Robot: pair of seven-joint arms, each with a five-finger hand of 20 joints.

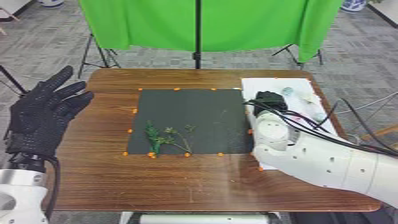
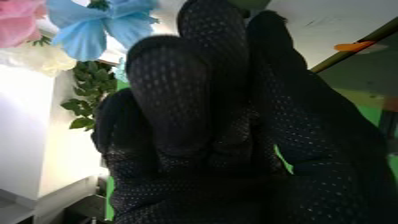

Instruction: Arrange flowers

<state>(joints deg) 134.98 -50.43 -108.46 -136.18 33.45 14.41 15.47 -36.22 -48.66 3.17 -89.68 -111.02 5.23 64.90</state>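
Head view shows left hand (image 1: 37, 120), fingers loosely extended, empty, left of dark mat (image 1: 191, 112) bearing green sprigs (image 1: 154, 140), and right hand (image 1: 270, 101) at white board (image 1: 258, 84); right wrist view adds its curled fingers (image 2: 169, 95), nothing seen in grasp, near blue flower (image 2: 84, 37), pink flower (image 2: 18, 22), white flower (image 2: 40, 59).

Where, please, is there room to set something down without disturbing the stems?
The black mat is bare beyond the green stems and to their right. The table is also bare between the mat's near edge and its own. The white board is crowded by flowers and the right robot hand.
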